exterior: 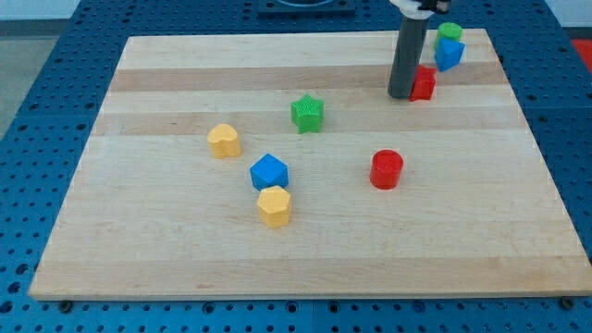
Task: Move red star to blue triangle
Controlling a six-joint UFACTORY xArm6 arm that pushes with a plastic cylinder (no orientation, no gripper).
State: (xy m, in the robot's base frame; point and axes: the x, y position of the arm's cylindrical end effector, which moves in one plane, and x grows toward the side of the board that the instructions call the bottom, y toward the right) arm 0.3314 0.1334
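The red star lies near the view's top right, partly hidden by my rod. My tip rests on the board touching the star's left side. The blue triangle sits just up and right of the star, a small gap apart. A green block lies right behind the blue triangle, touching it.
A green star lies at the middle top. A red cylinder sits right of centre. A yellow heart, a blue cube and a yellow hexagon lie left of centre. The wooden board ends close behind the green block.
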